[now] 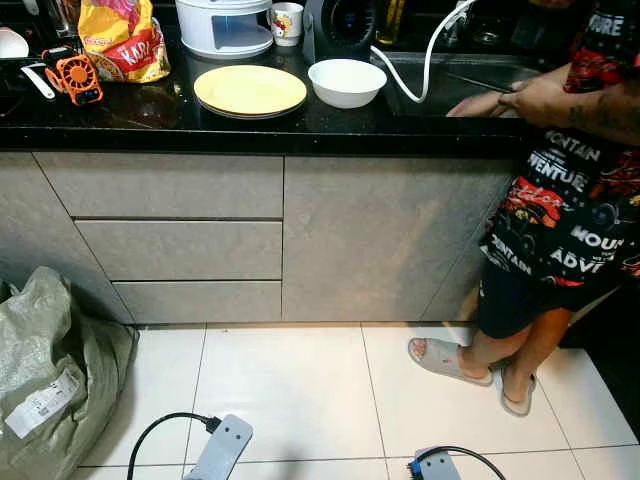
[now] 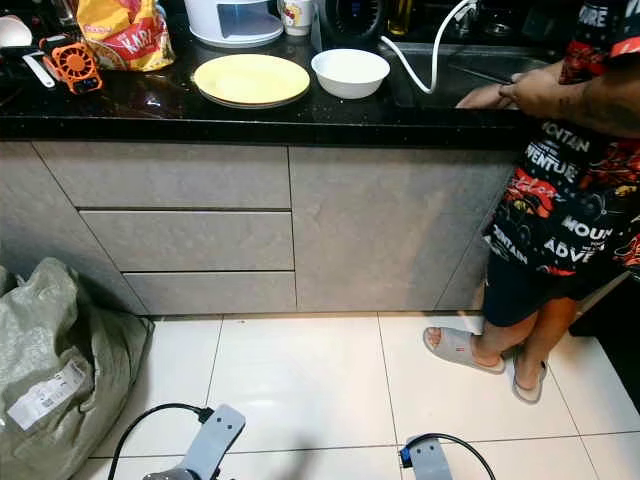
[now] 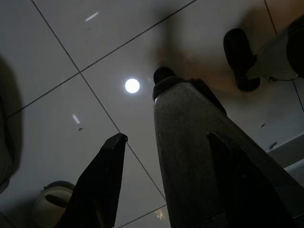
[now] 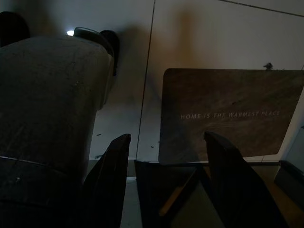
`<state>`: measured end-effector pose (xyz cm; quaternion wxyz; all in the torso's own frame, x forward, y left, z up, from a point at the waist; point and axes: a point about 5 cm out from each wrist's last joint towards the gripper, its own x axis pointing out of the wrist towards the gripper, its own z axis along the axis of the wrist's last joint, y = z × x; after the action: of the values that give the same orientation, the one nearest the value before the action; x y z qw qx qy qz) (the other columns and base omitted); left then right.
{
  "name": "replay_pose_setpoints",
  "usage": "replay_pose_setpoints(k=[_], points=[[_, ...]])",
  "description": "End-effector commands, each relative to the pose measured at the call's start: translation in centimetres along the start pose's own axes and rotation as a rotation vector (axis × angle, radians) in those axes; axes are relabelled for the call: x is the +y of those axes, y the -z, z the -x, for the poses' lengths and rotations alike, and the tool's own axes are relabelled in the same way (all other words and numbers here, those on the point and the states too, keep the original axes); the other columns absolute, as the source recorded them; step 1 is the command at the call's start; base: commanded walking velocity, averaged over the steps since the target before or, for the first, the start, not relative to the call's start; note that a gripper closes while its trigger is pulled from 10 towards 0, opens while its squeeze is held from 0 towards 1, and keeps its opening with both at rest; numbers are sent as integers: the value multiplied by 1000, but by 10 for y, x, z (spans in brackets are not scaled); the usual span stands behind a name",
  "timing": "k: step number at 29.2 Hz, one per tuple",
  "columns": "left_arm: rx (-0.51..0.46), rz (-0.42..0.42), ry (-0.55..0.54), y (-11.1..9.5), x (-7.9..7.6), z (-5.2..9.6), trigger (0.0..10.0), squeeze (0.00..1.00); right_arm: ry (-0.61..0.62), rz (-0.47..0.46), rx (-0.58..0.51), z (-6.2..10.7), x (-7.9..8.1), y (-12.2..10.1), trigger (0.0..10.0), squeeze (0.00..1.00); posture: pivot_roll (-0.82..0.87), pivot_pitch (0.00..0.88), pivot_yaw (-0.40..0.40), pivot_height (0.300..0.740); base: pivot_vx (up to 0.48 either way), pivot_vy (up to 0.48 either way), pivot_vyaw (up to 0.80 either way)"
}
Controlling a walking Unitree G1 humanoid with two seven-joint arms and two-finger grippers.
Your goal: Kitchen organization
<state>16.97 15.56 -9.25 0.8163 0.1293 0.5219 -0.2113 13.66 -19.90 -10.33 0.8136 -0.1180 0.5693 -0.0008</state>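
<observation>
Black stone countertop (image 1: 150, 115) is seen above grey cabinet drawers (image 1: 180, 250), with white floor tiles (image 1: 300, 390) below. Both arms hang idle by the floor. The left gripper (image 3: 166, 180) is shown with its fingers spread apart, holding nothing, over dim tile. The right gripper (image 4: 166, 180) is likewise spread and empty, above a dark doormat (image 4: 228, 114) bearing printed words. On the counter, a yellow plate (image 1: 250, 90) lies flat, just beside a white bowl (image 1: 347, 82) standing upright near the sink (image 1: 450, 80). An orange handheld fan (image 1: 72, 75) and a snack bag (image 1: 122, 38) lie further left. A person (image 1: 570, 200) stands at the sink, one hand (image 1: 535, 100) at its edge. A green sack (image 1: 50, 380) rests on the floor.
</observation>
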Motion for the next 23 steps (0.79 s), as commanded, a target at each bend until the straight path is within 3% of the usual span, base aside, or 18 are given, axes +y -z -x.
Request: replay_pose_setpoints(k=[1, 23], points=[[59, -7, 14, 15, -1, 1, 10000, 0, -2, -6, 20, 0, 0, 5, 10000, 0, 2, 81, -3, 740, 0, 0, 0], [61, -16, 13, 15, 2, 2, 10000, 0, -5, -9, 19, 0, 1, 4, 10000, 0, 4, 82, 3, 740, 0, 0, 0]])
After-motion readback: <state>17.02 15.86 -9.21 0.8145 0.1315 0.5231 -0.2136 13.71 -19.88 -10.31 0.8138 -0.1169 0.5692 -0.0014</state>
